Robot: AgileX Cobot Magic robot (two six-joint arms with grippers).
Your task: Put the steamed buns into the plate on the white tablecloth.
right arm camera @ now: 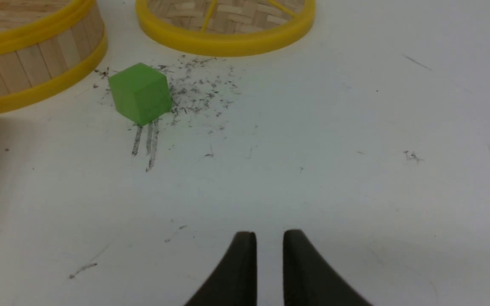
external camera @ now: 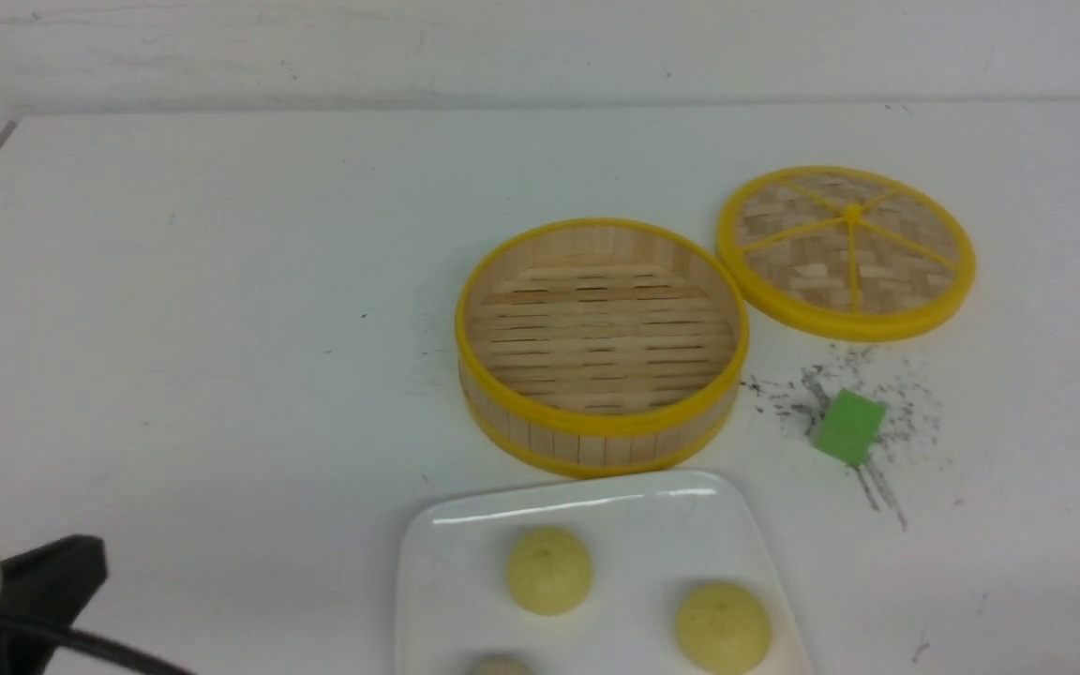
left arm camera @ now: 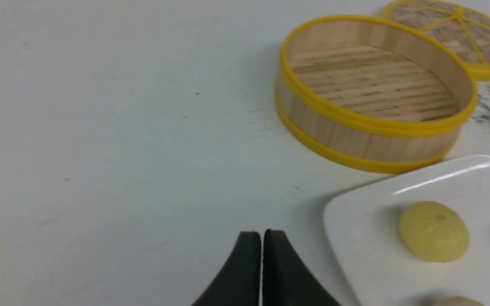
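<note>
**Steamed buns sit on the glossy plate; my jaws hold nothing**

Steamed buns, 3 of them, rest on the plate point(external camera: 427, 572): a pale yellow dome point(external camera: 549, 570) with fine pleats pinched to its crown, a second yellow dome point(external camera: 723, 627) nearer my right side, and a whiter bun point(external camera: 500, 667) cut off by the near edge of the front view. They lie apart from one another. The plate is smooth white glaze, square-ish with rounded corners and a shallow raised rim that catches a streak of light. It lies flat on the white tablecloth point(external camera: 221, 328), a matte covering with faint scuffs and specks.

Just beyond the plate stands the bamboo steamer point(external camera: 602, 345), a round wall of pale wooden staves bound by 2 yellow bands over a slatted floor, with nothing in it. Its woven lid point(external camera: 846, 251) lies flat beside it, basket-weave under yellow spokes and a yellow ring. A matte green block point(external camera: 847, 427) sits on a patch of dark smudges between the lid and the plate.

My left gripper point(left arm camera: 262, 238) has its black tapered fingers pressed together, empty, over bare cloth near the plate's corner. My right gripper point(right arm camera: 269, 240) shows a narrow gap between its fingers, gripping nothing, well apart from the block.
</note>
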